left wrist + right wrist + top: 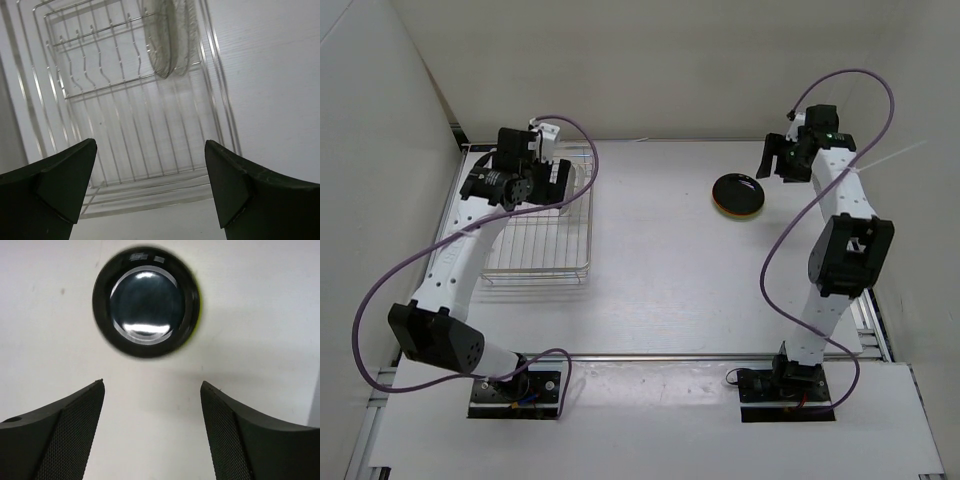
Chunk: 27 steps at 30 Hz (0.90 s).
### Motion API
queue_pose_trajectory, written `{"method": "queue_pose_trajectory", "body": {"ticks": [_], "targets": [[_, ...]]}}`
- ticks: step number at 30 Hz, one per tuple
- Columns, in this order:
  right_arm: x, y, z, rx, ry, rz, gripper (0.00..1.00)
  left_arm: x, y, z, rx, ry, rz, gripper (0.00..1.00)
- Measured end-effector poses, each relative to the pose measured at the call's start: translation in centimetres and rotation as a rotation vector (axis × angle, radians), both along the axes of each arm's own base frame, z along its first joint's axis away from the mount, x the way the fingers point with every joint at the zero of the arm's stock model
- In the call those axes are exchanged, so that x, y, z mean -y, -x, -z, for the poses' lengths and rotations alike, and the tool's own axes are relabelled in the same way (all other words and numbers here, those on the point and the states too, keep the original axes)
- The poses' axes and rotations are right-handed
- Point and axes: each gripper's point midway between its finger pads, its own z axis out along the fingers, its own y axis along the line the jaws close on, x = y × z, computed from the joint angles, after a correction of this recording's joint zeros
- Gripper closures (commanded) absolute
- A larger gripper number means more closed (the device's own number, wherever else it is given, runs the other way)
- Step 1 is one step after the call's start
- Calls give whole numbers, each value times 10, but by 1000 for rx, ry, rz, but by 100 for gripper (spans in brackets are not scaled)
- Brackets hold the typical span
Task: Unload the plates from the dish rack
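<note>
The wire dish rack point(535, 240) sits at the left of the table. Two clear plates stand on edge in its slots at the far end. My left gripper point(150, 145) is open and empty, hovering over the rack point(125, 130); in the top view it point(558, 178) is above the rack's far part. A glossy black plate point(738, 191) lies on top of a stack at the right, with an orange-red rim point(725, 211) showing under it. In the right wrist view the black plate point(146, 301) shows a lime green sliver point(198, 315) beneath. My right gripper point(152, 385) is open and empty, just short of the stack point(769, 160).
White walls close in the table at the back and left. The purple cables point(590, 190) loop from both arms over the table. A raised white board point(720, 400) runs along the near edge by the arm bases.
</note>
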Motion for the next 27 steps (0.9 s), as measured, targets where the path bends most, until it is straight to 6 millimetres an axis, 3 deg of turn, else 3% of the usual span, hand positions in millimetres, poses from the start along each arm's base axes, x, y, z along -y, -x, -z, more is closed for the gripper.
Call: {"method": "queue_pose_trajectory", "body": {"ticks": [6, 9, 14, 19, 27], "targets": [[-5, 68, -41, 54, 60, -104, 20, 20, -24, 12, -28, 128, 30, 3], [-8, 94, -43, 57, 82, -141, 22, 18, -41, 22, -47, 187, 21, 6], [-9, 125, -29, 15, 99, -175, 23, 6, -67, 38, -68, 296, 20, 6], [-8, 140, -30, 19, 114, -173, 23, 0, -93, 50, -80, 383, 51, 8], [-8, 142, -33, 44, 118, -166, 24, 16, -126, 73, -114, 441, 125, 14]]}}
